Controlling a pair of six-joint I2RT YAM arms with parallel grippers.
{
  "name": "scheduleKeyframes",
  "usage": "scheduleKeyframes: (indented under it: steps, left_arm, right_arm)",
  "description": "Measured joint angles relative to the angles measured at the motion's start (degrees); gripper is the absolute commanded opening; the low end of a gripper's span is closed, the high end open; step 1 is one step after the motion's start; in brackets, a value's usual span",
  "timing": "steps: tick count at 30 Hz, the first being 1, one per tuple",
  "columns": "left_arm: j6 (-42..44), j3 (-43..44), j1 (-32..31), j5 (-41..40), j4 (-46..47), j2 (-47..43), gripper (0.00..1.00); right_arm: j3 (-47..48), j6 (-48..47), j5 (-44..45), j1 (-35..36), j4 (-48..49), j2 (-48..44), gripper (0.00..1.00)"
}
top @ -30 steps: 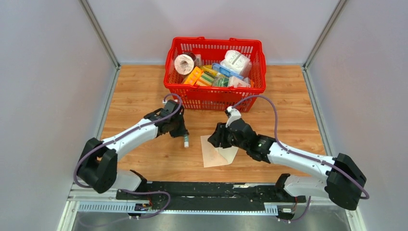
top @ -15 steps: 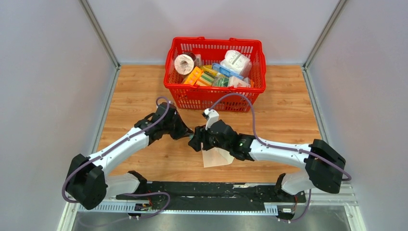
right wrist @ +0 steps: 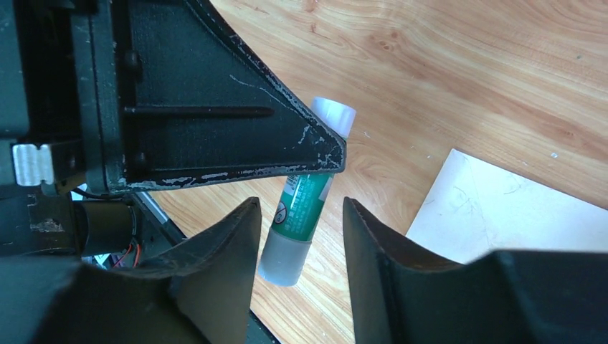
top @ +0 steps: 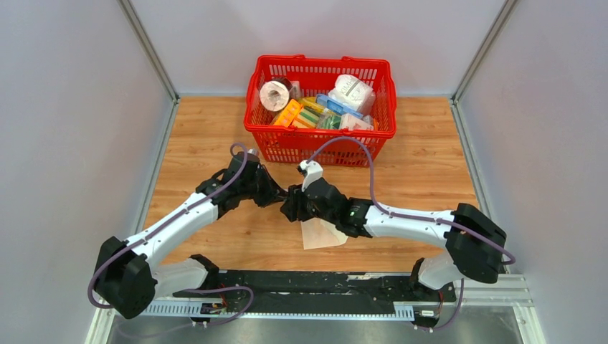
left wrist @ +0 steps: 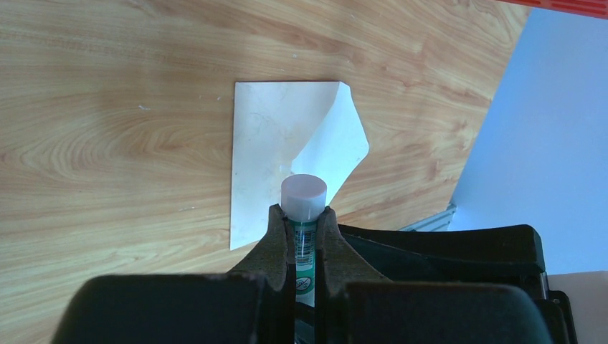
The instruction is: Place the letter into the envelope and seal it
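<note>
So closest to the arm bases, the envelope (top: 320, 236) is lying flat on the wooden table (top: 208, 136). Its flap (left wrist: 333, 150) is open and curled up off the paper. Can't tell whether the letter's inside. The right arm's wrist covers the envelope's far end.

Just past that the two grippers meet. The left gripper (left wrist: 302, 218) is clamped on a green glue stick (right wrist: 301, 215), whitish cap poking out past the fingertips. The right gripper (right wrist: 301, 206) is open, fingers on either side of the stick's other end, not squeezing it. The envelope sits just off to the side of both, down on the wood.

Further back there's a red basket (top: 319, 132) full of stuff.
</note>
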Motion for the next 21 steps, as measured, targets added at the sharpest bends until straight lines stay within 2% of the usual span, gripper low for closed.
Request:
scheduleKeyframes:
  steps: [4,8,11,12,15,16,18,21]
  left_arm:
    - [-0.2,0.0,0.0,0.1,0.4,-0.2,0.0]
    - [-0.5,-0.1,0.2,-0.1,0.7,-0.4,0.0]
    - [-0.5,-0.1,0.3,0.0,0.7,-0.5,0.0]
    - [-0.4,-0.2,0.3,0.2,0.8,-0.5,0.07]
    - [0.9,-0.2,0.3,1.0,1.1,-0.6,0.44]
    - [1.7,-0.2,0.3,1.4,1.0,-0.8,0.51]
    - [4.1,-0.1,0.3,2.4,1.0,-1.6,0.61]
    - [9.3,1.3,0.3,3.3,0.2,-3.2,0.69]
  right_arm:
    - [0.2,0.1,0.2,0.0,0.0,0.0,0.29]
    - [0.8,0.5,0.7,0.0,-0.9,0.6,0.07]
    - [1.1,0.9,1.0,-0.2,-1.9,0.7,0.0]
    - [1.3,0.9,1.0,-0.2,-2.4,0.7,0.0]
    - [2.3,0.3,0.7,-0.3,-4.6,0.4,0.0]
    - [2.4,-0.1,0.3,-0.4,-5.3,0.1,0.0]
    - [2.6,-1.1,-1.5,-1.0,-7.6,-1.4,0.0]
    - [2.6,-2.4,-4.2,-2.0,-12.7,-4.6,0.0]
